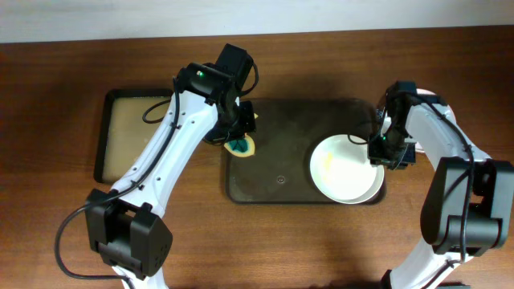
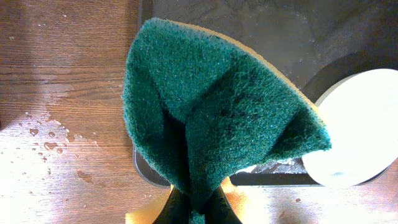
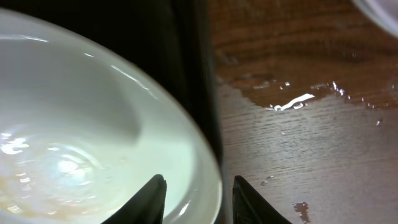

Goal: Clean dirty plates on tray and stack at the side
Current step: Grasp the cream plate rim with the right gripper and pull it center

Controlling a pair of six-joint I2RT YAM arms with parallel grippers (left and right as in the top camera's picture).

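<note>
A plate (image 1: 345, 168) lay on the tray (image 1: 273, 189), at its end nearer the right edge of the table (image 1: 265, 241). The plate's rim sat between the spread, unclosed fingers of the right gripper (image 3: 196, 186). Spilled water (image 3: 292, 99) shone on the wood alongside. Nearer the far edge, the left gripper (image 1: 235, 135) clamped a folded green sponge (image 2: 217, 106) over the tray's left rim. A smaller tray (image 1: 112, 136) lay toward the left edge.
</note>
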